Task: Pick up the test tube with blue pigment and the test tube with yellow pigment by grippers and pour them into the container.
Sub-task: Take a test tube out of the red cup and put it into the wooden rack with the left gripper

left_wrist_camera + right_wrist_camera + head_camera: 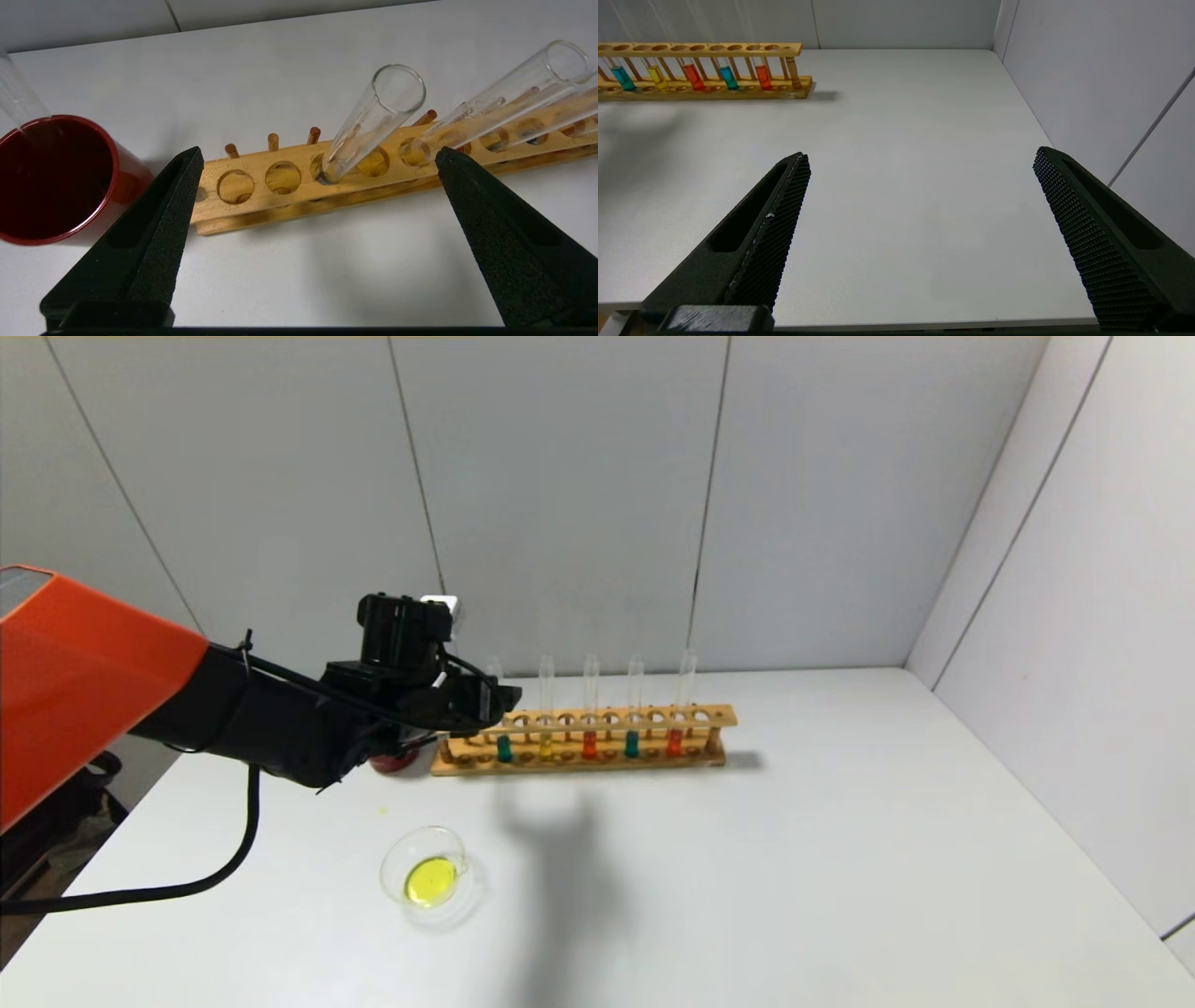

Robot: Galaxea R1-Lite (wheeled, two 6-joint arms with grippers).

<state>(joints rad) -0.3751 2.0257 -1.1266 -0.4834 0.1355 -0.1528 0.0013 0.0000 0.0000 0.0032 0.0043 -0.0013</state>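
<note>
My left gripper point(487, 702) is open and empty, hovering at the left end of the wooden rack point(709, 717). In the left wrist view its fingers point(180, 196) stand wide apart, with the rack's leftmost tube point(373, 116) ahead between them, untouched. That tube holds teal-blue liquid point(504, 748); a second teal-blue tube point(632, 744) stands further right. The clear glass dish point(425, 875) sits on the table nearer me and holds bright yellow liquid. One tube with yellow liquid shows. My right gripper point(920, 156) is open and empty over the table's near right part, outside the head view.
The rack also holds the yellow tube point(546, 747) and two orange-red tubes point(589, 745). A dark red cup point(56, 182) stands just left of the rack, with a clear tube point(16, 98) in it. Grey walls close the back and right.
</note>
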